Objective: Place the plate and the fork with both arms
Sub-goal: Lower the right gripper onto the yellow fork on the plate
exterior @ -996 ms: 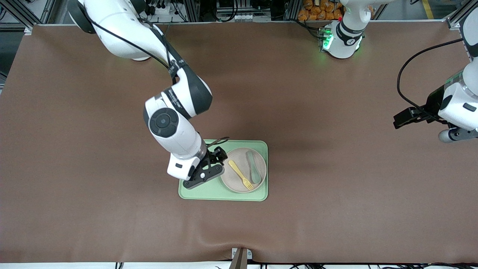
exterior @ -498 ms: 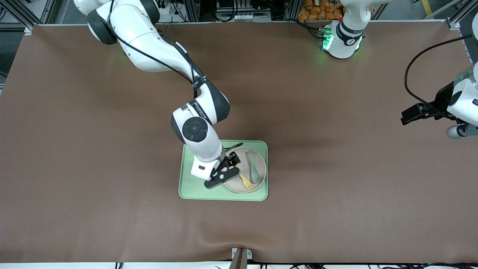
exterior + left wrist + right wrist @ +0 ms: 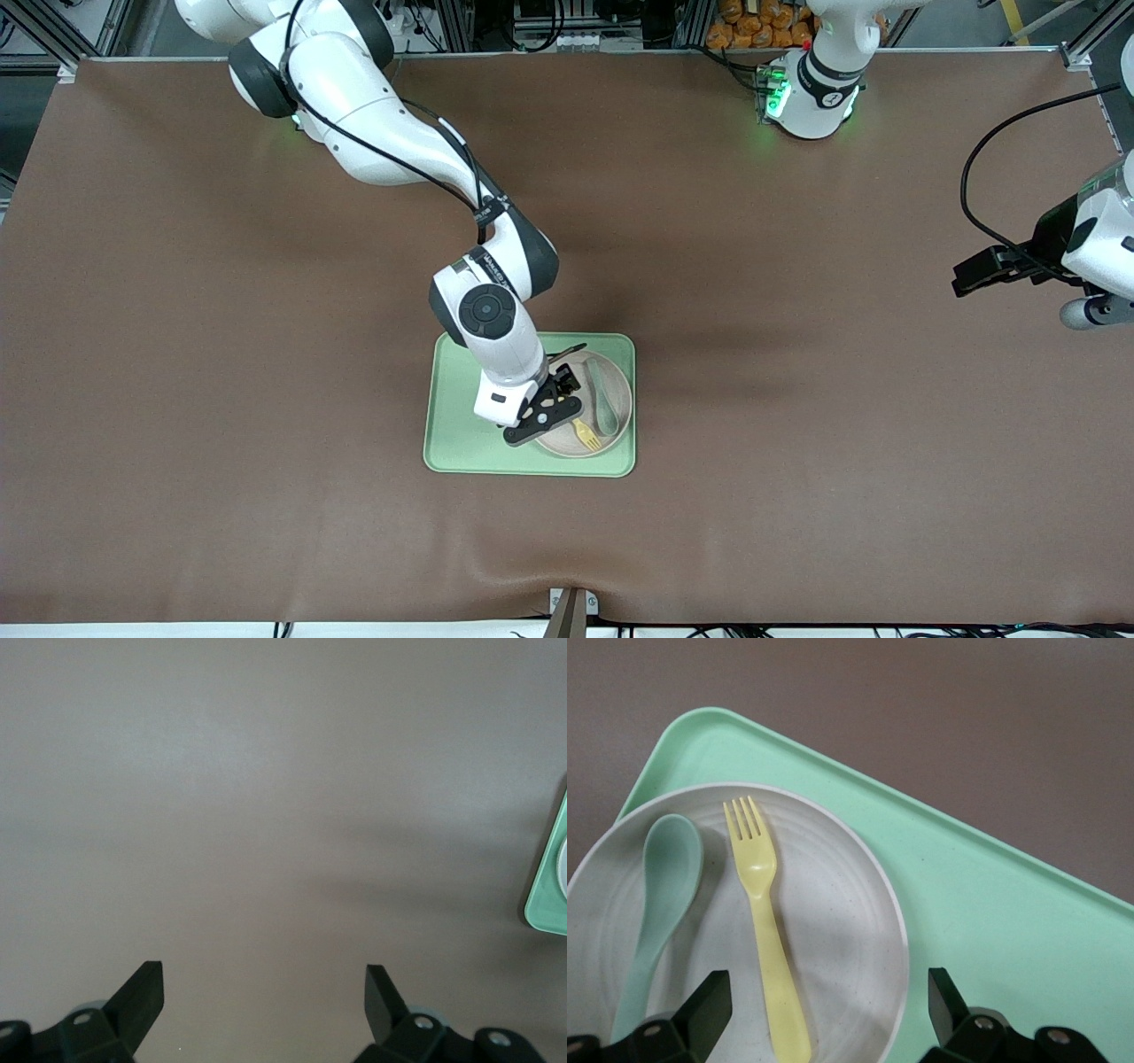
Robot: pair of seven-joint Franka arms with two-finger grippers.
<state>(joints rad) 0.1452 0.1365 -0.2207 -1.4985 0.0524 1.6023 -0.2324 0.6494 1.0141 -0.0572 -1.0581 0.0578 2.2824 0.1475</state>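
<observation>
In the front view the right claw [image 3: 551,409] and wrist cover the fork [image 3: 585,433] handle and part of the plate [image 3: 620,409]; only tines show. The right wrist view fills that in: fork lying on the plate beside a grey-green spoon [image 3: 660,904], claw fingers wide w/ nothing held, handle end cut off. Plate sits in the green tray [image 3: 461,439] on the worktop [image 3: 797,443]. Left claw [image 3: 264,992] waits, wide open, over bare worktop at its own end; probably well clear of the tray.
</observation>
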